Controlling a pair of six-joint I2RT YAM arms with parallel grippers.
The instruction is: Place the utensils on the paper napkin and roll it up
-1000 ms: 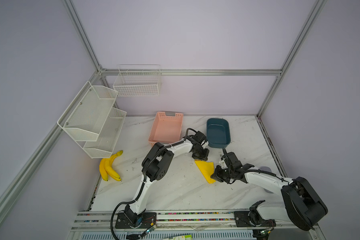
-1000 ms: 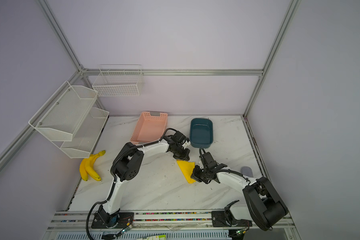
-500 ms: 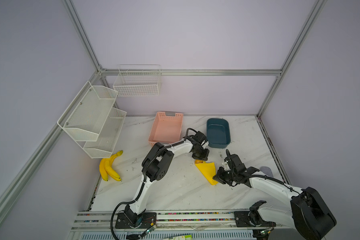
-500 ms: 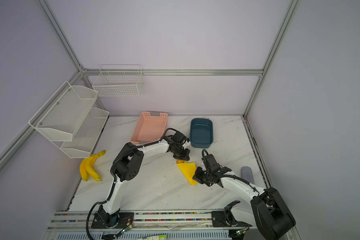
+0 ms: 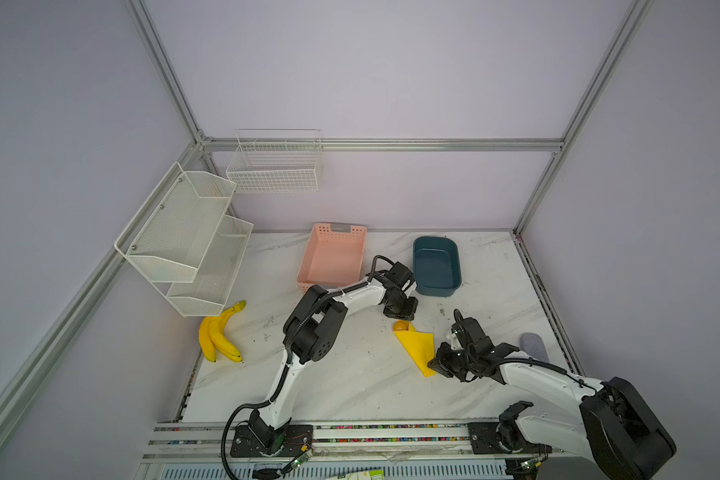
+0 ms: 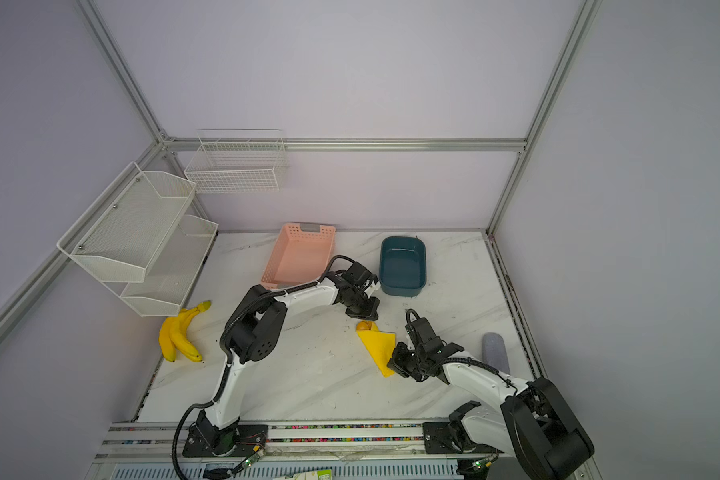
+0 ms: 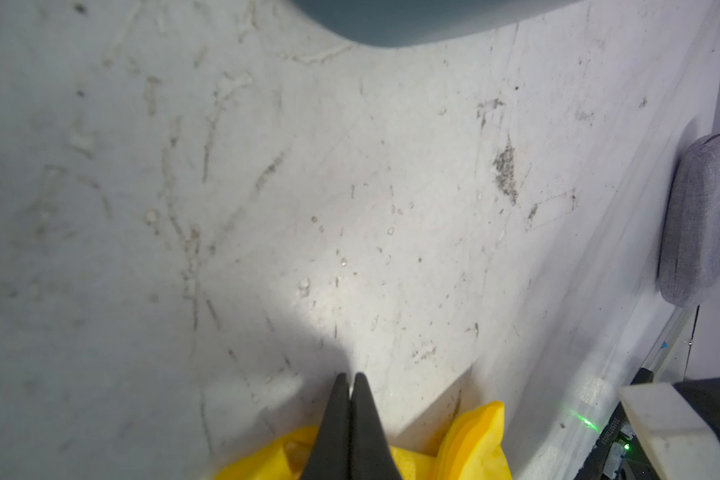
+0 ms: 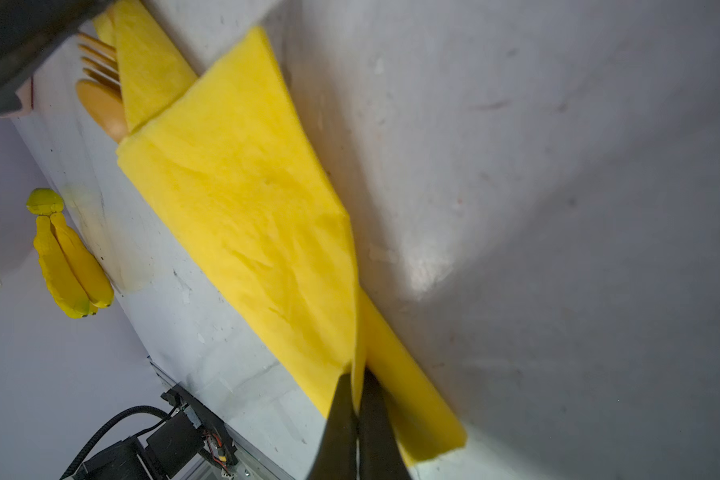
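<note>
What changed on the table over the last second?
The right gripper, shut on the paper napkin, pulled back toward the front of the table, dragging the napkin slightly. The left gripper stayed shut by the utensils; bananas, pink basket and blue tub unmoved.

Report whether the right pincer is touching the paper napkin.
Touching. The right wrist view shows the right pincer shut on a raised fold of the paper napkin, with the yellow paper pinched between its tips.
</note>
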